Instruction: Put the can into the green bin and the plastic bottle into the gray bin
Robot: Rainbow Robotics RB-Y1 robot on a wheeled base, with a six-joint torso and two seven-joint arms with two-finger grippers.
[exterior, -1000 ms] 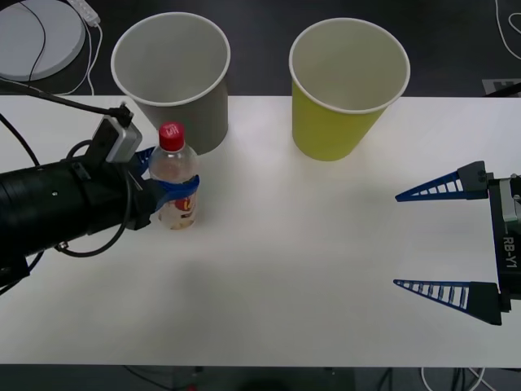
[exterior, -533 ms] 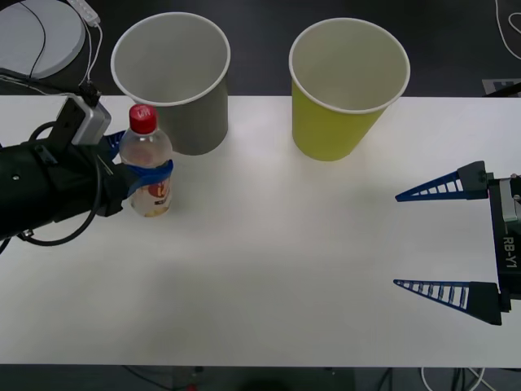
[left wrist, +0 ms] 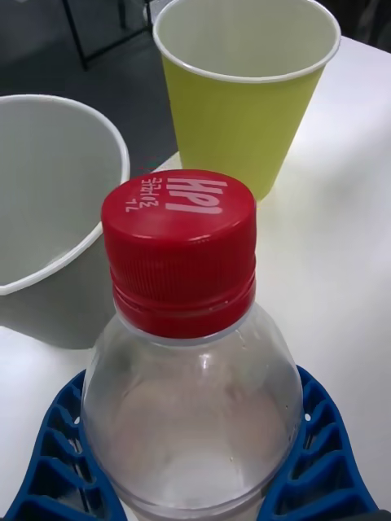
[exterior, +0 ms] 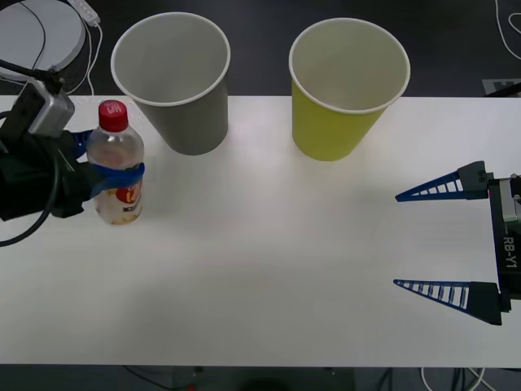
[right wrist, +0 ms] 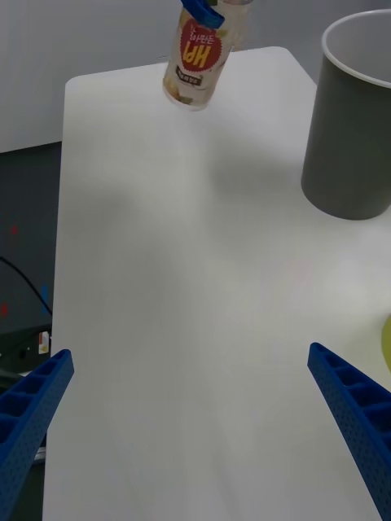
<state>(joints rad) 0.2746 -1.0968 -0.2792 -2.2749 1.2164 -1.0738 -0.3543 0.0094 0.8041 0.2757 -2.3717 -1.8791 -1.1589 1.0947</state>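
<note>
The plastic bottle [exterior: 116, 175] is clear with a red cap and a red-and-yellow label. The gray bin [exterior: 175, 80] and the yellow-green green bin [exterior: 345, 85] are white inside. Blue ribbed fingers [exterior: 440, 291] show on the right gripper [exterior: 435, 241]; the table [exterior: 277, 269] is white.

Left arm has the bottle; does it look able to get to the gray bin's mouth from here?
Probably yes. The left gripper is shut on the plastic bottle, upright beside the gray bin. Nothing stands between them, and the bottle is already held up at about the rim's height.
</note>
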